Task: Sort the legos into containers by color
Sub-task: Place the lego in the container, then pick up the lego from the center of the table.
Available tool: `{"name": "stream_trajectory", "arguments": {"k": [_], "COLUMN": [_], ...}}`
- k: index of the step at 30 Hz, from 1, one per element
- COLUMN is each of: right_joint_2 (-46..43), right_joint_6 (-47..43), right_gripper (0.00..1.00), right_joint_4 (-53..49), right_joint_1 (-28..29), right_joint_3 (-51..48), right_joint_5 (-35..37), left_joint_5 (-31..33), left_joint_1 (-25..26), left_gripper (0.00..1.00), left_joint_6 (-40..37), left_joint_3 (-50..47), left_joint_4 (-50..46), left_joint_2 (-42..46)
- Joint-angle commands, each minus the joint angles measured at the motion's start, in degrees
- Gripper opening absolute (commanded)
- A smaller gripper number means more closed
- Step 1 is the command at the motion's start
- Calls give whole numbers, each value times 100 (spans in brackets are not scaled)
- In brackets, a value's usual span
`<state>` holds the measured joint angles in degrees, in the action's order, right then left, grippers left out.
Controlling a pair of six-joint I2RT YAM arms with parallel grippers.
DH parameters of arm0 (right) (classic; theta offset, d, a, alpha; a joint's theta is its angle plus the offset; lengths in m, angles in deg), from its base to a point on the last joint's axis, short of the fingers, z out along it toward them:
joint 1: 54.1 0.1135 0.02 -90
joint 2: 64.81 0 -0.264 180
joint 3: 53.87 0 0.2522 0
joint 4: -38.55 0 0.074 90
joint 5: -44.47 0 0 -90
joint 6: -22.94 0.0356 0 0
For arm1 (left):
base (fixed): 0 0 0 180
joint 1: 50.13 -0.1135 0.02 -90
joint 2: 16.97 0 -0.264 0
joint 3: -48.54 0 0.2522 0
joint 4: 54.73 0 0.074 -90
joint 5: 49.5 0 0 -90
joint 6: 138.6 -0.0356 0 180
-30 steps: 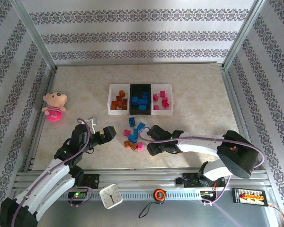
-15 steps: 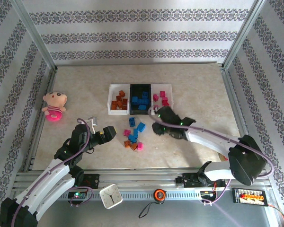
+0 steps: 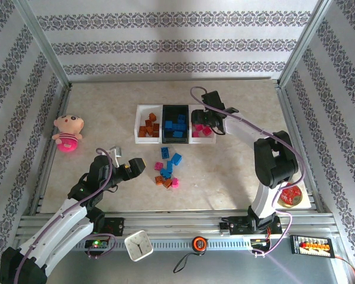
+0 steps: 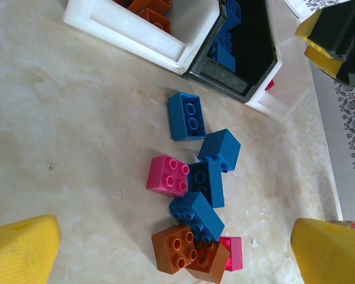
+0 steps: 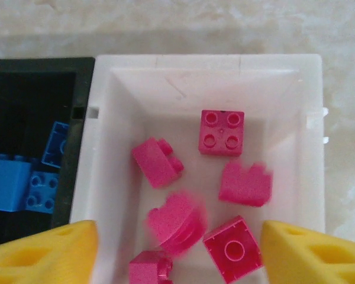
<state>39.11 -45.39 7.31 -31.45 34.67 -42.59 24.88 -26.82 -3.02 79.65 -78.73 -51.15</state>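
1. Fingers [image 5: 44,254] of the right gripper [image 5: 177,260] stand wide apart above the right white tray [image 5: 204,61]. Nothing is between them.
2. On the left gripper [image 4: 174,251] the fingers are spread fully and hold nothing. It sits beside the loose pile [image 3: 167,168] on the table [image 3: 242,171], facing it.
3. Sorted legos:
   - pink bricks [image 5: 222,131] lie in the right white tray, two of them blurred;
   - blue bricks [image 3: 176,127] lie in the black middle tray [image 4: 219,80];
   - orange-brown bricks [image 3: 148,128] lie in the left white tray [image 4: 130,32].
4. Unsorted legos form the loose pile between the trays and the arm bases. Blue, pink and orange-brown pieces there touch or overlap.
5. Handling, as a judgement: each brick should be light, rigid and hard. The smooth plastic walls could slip under a skewed pinch. Breakage is unlikely.
6. Where to grip: close on two opposite flat side walls, never on the studs or across corners.
7. Recommended order: start with the single blue brick [image 4: 186,115] at the pile's tray-side edge, since its long sides are free. The overlapping orange-brown brick [image 4: 176,254] and its neighbours leave little room for the fingers.
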Motion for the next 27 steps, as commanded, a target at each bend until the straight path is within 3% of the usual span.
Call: {"name": "stream_trajectory", "arguments": {"k": [1, 7, 14, 19, 27], "right_joint_2": [-413, -1765, -1645, -1224, -682], "right_joint_6": [54, 655, 2293, 3103, 3224], "right_gripper": [80, 83, 83, 82, 77], "right_joint_4": [-66, 592, 1585, 1749, 1839], "right_joint_1": [104, 1237, 2343, 2567, 2577], "right_joint_3": [-68, -1865, -2707, -2729, -2483], "right_joint_5": [-154, 36, 518, 826, 728], "left_joint_5": [65, 89, 75, -12, 5], "left_joint_1": [72, 76, 68, 62, 64], "left_gripper": [100, 100, 100, 100, 100], "left_joint_6": [98, 56, 111, 145, 197], "left_joint_3": [34, -29, -143, -176, -307], "left_joint_4": [17, 79, 139, 102, 103], "left_joint_2": [49, 213, 295, 344, 551]}}
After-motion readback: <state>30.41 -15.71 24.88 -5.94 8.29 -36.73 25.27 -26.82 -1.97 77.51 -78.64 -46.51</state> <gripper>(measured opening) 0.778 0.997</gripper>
